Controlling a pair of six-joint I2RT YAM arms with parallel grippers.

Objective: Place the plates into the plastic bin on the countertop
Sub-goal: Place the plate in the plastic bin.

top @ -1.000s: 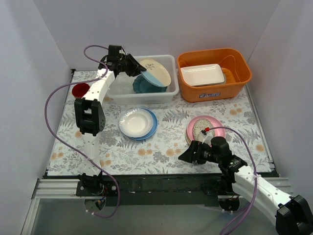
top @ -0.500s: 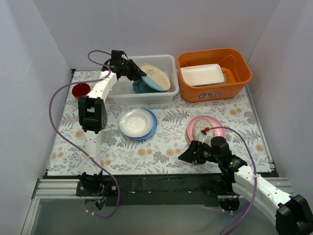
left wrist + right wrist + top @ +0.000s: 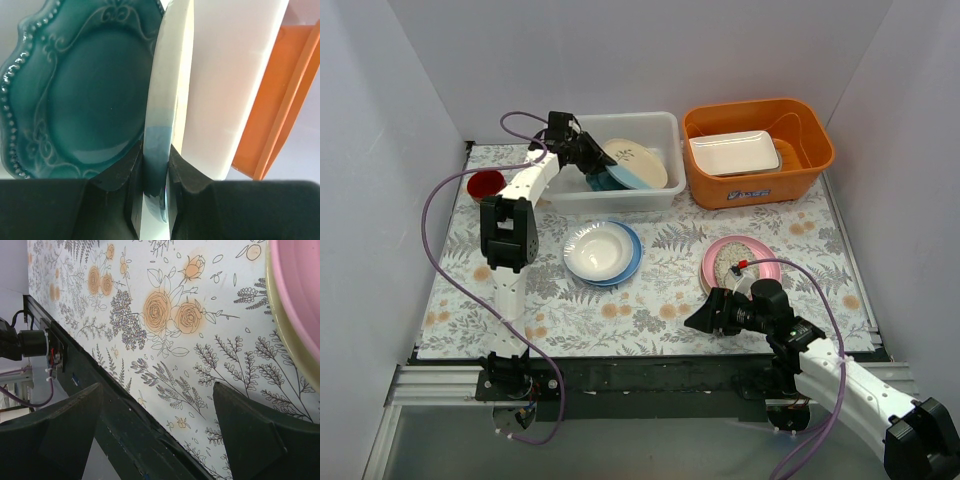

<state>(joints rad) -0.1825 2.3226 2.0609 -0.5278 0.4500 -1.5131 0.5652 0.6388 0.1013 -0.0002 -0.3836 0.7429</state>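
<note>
Close to you, your right gripper point(image 3: 703, 318) is spread wide open and holds nothing. It hangs over the leaf-and-flower cloth countertop point(image 3: 660, 300), just beside the round pink plate point(image 3: 718, 256). Far back, your left gripper point(image 3: 600, 160) pinches the rim of the round cream leaf-patterned plate point(image 3: 638, 160), tilted above the teal scalloped plate point(image 3: 85, 100) inside the white see-through plastic bin point(image 3: 620, 200).

Teal plate point(image 3: 85, 100): btm rim hidden behind left gripper point(image 3: 154, 164); top view, mostly under cream plate point(image 3: 638, 163).
Pink plate point(image 3: 300, 280): cut by rt edge; second plate point(image 3: 287, 347) beneath mostly hidden, perhaps yellow.
</note>
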